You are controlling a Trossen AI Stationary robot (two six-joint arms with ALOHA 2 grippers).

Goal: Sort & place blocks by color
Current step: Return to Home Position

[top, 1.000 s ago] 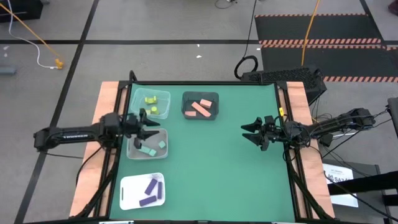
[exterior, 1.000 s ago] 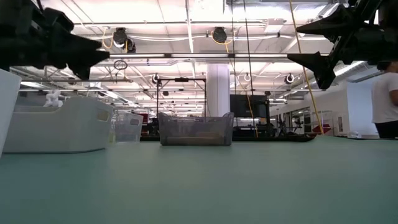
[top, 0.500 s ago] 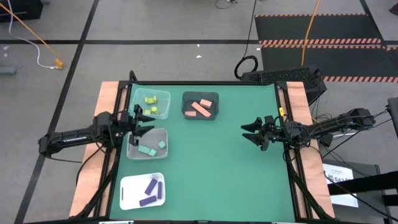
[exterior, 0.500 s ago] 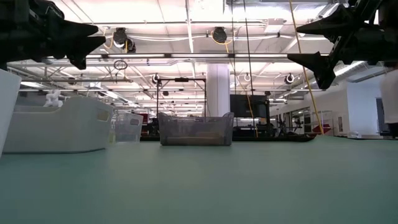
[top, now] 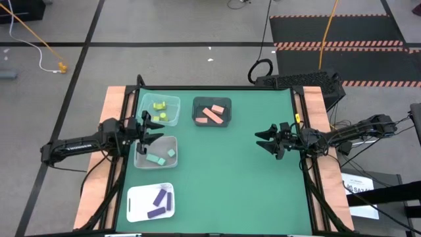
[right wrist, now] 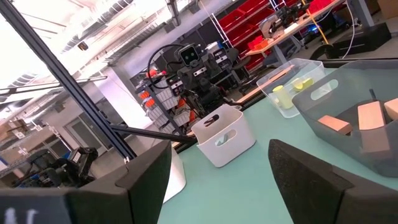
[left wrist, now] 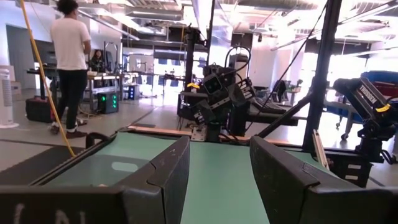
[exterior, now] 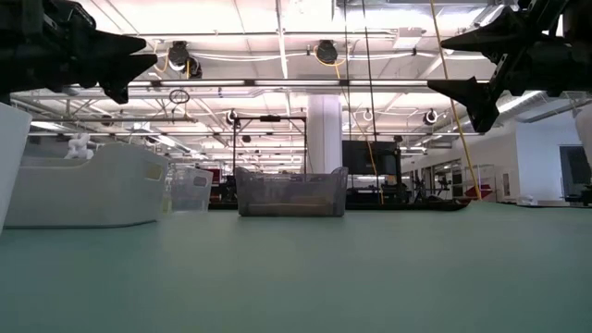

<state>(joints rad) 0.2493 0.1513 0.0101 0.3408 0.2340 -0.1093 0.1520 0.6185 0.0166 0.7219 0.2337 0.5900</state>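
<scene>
1. Blocks lie sorted by colour on the left half of the tabletop (top: 223,171): yellow-green blocks (top: 160,109) in the clear bin (top: 172,100), salmon blocks (top: 212,114) in the dark bin (top: 196,105), mint blocks (top: 158,158) in the grey bin (top: 173,141), and purple blocks (top: 160,199) on the white tray (top: 135,197).
2. The left hand (top: 160,130) is held at the tabletop's left edge, between the clear bin and the grey bin, with fingers spread and nothing pinched.
3. The right hand (top: 260,141) is held near the tabletop's right edge, well apart from every bin, with fingers spread and empty.
4. In the low view both hands are seen raised off the tabletop; the bins' contents cannot be made out there.
5. In the right wrist view the salmon and yellow-green blocks are seen through the bin walls.
6. Only in the left wrist view is a person (left wrist: 69,56) seen, standing in the room beyond.
</scene>
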